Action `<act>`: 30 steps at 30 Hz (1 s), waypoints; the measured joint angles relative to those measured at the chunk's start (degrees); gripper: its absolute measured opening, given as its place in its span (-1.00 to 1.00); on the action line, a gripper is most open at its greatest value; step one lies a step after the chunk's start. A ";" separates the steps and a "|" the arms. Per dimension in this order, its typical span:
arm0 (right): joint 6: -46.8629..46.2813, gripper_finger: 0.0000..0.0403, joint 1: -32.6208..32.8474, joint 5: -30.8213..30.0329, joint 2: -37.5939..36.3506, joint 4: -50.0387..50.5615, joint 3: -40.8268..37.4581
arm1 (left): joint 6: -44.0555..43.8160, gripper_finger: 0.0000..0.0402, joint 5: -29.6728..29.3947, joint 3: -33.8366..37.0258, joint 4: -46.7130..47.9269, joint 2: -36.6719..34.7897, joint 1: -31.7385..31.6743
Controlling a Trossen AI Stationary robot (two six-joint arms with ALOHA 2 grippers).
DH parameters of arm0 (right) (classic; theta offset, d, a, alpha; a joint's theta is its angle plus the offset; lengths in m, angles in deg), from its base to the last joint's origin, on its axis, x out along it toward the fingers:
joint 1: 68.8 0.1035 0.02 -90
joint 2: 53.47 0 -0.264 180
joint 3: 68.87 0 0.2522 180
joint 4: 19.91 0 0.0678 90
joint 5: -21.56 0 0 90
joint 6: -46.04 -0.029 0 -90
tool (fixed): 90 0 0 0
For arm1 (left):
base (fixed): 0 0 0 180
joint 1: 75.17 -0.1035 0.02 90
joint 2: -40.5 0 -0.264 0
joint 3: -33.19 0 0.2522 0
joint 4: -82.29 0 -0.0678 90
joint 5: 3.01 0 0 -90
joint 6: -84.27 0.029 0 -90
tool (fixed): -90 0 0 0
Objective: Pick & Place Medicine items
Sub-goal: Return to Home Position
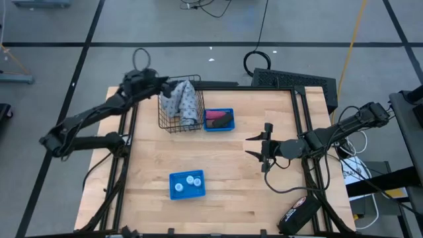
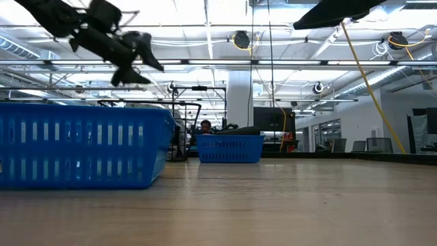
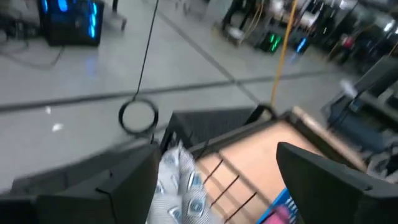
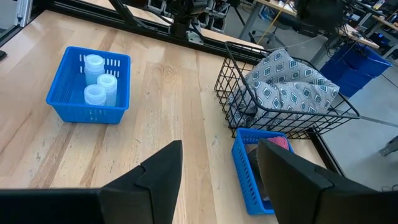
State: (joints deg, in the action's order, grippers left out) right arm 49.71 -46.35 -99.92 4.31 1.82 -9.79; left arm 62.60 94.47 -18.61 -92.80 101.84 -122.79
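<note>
Three small white medicine bottles (image 1: 193, 180) (image 4: 96, 78) stand upright in a blue tray (image 1: 175, 192) (image 4: 74, 106) near the table's near edge. My right gripper (image 1: 258, 149) (image 4: 217, 162) is open and hovers over the table's right half, pointing left toward the trays and far from the bottles. My left gripper (image 1: 164, 88) (image 2: 140, 61) (image 3: 217, 180) is open and raised high over the far left corner of a wire basket. Neither gripper holds anything.
A black wire basket (image 1: 173, 122) (image 4: 292, 118) holds a grey patterned cloth (image 1: 187, 99) (image 3: 180, 180). Beside it on the right, a second blue tray (image 1: 219, 127) (image 4: 245, 171) holds a pink block (image 1: 215, 116) and a dark item. Bare wood lies between the two trays.
</note>
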 joint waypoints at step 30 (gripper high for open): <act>-6.54 -0.02 -3.49 0.24 -1.95 0.14 -0.65 | 2.84 0.56 11.59 18.36 24.52 -49.73 7.17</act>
State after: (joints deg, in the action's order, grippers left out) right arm 43.16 -49.84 -99.68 2.36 1.96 -10.44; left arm 65.44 106.06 -0.25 -68.29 52.12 -115.62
